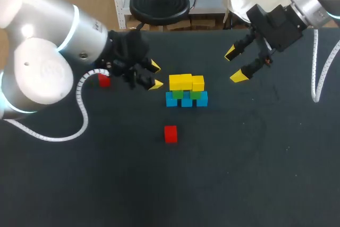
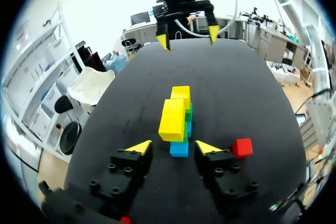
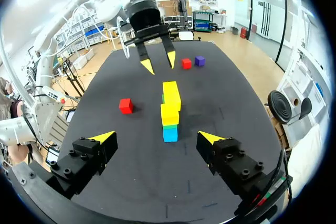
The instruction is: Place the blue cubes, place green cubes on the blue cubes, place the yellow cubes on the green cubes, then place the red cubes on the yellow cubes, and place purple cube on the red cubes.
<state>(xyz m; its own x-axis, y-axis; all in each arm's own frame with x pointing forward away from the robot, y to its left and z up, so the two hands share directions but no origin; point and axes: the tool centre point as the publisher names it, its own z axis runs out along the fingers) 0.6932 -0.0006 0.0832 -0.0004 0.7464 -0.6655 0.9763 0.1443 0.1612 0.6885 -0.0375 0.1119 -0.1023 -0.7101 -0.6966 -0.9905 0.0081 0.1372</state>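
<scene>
Far left: one red cube (image 1: 104, 81) is sitting on the desk (image 1: 265, 174) beside the left arm, and the purple cube (image 3: 199, 61) is lying next to it. The left gripper (image 1: 154, 75) is hanging released and empty, just left of the stack. Stack: blue cubes (image 1: 186, 100) are carrying green cubes (image 1: 177, 94), with yellow cubes (image 1: 180, 82) on top. A second red cube (image 1: 170, 134) is lying apart, in front of the stack. The right gripper (image 1: 236, 65) is hanging released and empty. Judgement: the red layer is starting. The next move calls for grasping a red cube and seating it squarely on the yellow.
</scene>
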